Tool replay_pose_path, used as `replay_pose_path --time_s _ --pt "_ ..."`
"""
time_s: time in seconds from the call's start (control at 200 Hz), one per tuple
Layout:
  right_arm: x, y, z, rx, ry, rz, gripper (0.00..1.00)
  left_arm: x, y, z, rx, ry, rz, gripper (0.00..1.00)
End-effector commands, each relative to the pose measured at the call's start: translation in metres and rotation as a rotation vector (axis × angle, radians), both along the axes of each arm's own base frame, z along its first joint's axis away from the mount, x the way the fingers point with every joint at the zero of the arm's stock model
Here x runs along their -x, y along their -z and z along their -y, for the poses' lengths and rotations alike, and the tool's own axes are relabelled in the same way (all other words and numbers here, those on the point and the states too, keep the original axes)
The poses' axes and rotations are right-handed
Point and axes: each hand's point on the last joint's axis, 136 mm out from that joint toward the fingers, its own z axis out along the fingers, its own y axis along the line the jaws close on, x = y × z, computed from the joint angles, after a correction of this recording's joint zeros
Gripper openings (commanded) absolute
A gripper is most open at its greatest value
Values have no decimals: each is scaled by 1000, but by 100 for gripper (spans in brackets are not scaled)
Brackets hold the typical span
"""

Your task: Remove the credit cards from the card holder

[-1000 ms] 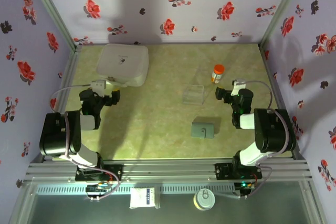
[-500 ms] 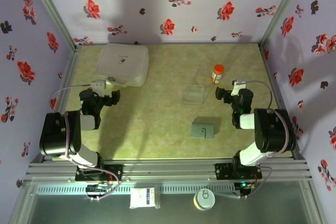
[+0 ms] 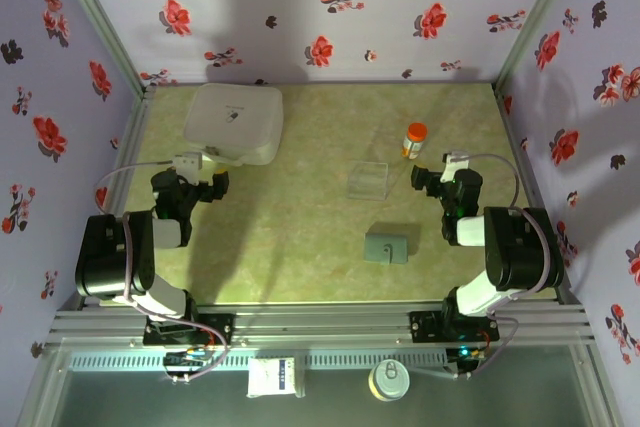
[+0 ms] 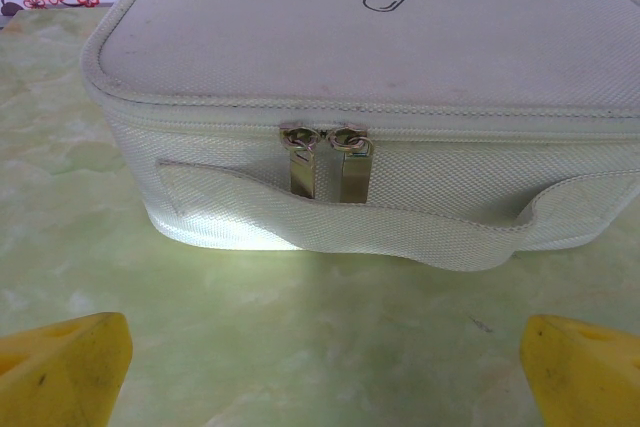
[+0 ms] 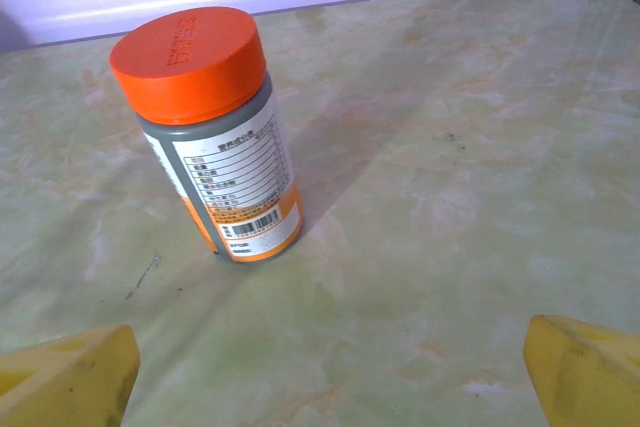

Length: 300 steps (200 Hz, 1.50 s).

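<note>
Card holder (image 3: 386, 247) is lying flat and folded shut on the pale green table (image 3: 300, 237), in the near right part of it, between the two arms but closer to the right one, with nothing touching it. Just to its right the right arm is sitting folded back over its base, its wrist pointing toward the far wall; the right gripper (image 3: 446, 179) is hovering low over the table, well beyond the holder, and its yellow fingertips (image 5: 65, 377) are standing wide apart with nothing between them. Straight ahead of those fingers an orange-capped bottle (image 3: 414, 139) is standing upright, near but not touched. A clear, flat plastic box (image 3: 368, 179) is resting beyond the holder, between it and the bottle's side of the table, apart from both. Across the table the left arm is folded in the same manner, and the left gripper (image 3: 190, 185) is also spreading its yellow fingertips (image 4: 60, 372) wide, gripping nothing. Directly in front of it a white zipped bag (image 3: 233, 123) is sitting just beyond the fingers, its two metal zipper pulls (image 4: 322, 157) hanging side by side above a carry strap (image 4: 400, 232). Flowered walls (image 3: 330, 7) are enclosing the table on three sides.
</note>
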Motion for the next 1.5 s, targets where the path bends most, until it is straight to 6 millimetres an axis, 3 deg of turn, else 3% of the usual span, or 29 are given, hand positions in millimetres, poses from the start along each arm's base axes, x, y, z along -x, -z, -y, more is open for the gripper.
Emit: replay_pose_path --time_s 0.0,0.44,0.84,0.975,1.17,1.375,1.495 --pt "-4 -1 10 6 56 0 99 0 -6 2 -13 19 35 100" --pt "-4 -5 10 12 52 2 99 -2 -7 -7 -10 -28 35 100" --pt "3 -46 7 14 73 -39 99 4 -43 -30 -26 -204 13 100" --pt "7 -52 -9 -15 44 -110 97 8 -57 -35 60 -291 -36 100" --pt "17 -49 -40 -68 -4 -244 84 23 -71 -35 201 -367 -193 100" --pt "28 -47 -65 -180 0 -368 73 45 -91 -12 310 -303 -342 100" --pt "38 -44 -79 -191 -10 -449 66 63 -93 -5 318 -294 -470 100"
